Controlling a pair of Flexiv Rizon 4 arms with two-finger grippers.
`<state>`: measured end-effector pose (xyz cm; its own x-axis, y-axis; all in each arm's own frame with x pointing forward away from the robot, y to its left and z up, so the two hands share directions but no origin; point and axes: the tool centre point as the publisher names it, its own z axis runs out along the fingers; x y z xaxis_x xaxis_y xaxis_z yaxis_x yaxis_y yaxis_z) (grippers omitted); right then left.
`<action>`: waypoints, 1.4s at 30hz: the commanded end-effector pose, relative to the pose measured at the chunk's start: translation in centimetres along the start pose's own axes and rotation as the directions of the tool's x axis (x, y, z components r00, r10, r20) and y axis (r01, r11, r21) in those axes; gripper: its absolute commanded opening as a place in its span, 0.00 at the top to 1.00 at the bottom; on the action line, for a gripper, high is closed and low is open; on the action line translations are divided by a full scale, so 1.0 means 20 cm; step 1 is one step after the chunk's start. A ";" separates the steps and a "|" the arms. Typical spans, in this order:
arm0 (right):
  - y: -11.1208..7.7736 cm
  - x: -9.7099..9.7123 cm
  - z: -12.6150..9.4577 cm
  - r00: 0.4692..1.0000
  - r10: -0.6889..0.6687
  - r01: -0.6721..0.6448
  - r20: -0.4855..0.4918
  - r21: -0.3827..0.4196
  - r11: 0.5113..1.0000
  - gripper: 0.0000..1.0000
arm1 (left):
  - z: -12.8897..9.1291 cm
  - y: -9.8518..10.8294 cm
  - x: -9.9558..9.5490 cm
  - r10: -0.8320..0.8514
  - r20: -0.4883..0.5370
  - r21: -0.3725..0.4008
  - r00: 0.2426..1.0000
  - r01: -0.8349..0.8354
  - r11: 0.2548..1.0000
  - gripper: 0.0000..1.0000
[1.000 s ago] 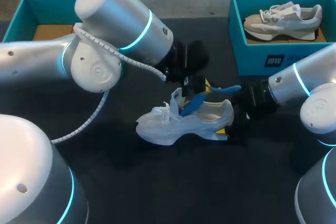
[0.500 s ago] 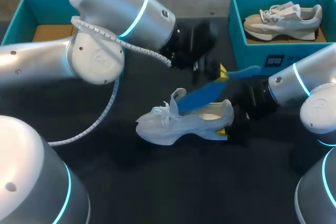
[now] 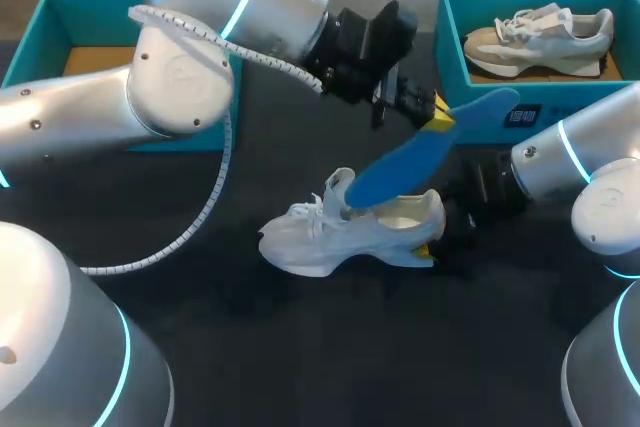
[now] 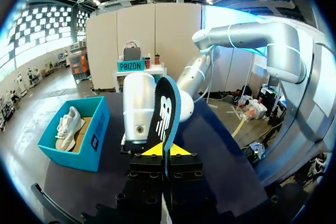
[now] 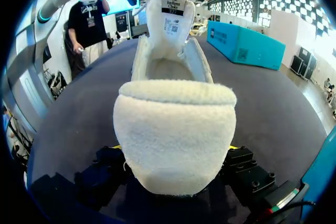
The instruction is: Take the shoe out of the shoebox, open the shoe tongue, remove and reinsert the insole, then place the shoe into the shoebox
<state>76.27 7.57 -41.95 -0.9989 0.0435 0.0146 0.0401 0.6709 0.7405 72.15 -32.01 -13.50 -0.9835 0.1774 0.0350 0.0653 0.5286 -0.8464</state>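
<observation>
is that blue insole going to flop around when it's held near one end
Probably only a little: the insole shows just a gentle curve in the left gripper, not drooping. Likely light, being thin edge-on. Its toe may catch on the shoe.

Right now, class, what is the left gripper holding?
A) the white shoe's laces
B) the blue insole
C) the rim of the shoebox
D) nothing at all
B: the left gripper is shut on the blue insole, which slants up from the opening of the white shoe.
</observation>
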 end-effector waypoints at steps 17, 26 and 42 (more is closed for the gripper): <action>0.00 0.00 0.01 1.000 0.000 0.000 0.001 0.002 1.000 1.00 | 0.00 0.00 0.00 0.001 -0.001 -0.003 1.000 -0.001 1.000 1.00; 0.00 0.00 0.01 1.000 0.000 0.000 0.001 0.002 1.000 1.00 | -0.03 -0.12 0.02 -0.121 -0.024 0.068 0.992 0.122 0.990 1.00; 0.00 0.00 0.01 1.000 0.000 0.000 0.001 0.002 1.000 1.00 | -0.33 -0.22 0.18 -0.402 -0.261 0.249 0.878 0.463 0.851 1.00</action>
<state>76.28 7.57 -41.95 -0.9989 0.0436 0.0146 0.0401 0.6709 0.7405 69.85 -30.36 -5.87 -0.8679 0.1555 0.4718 -0.3913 0.3712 -0.8421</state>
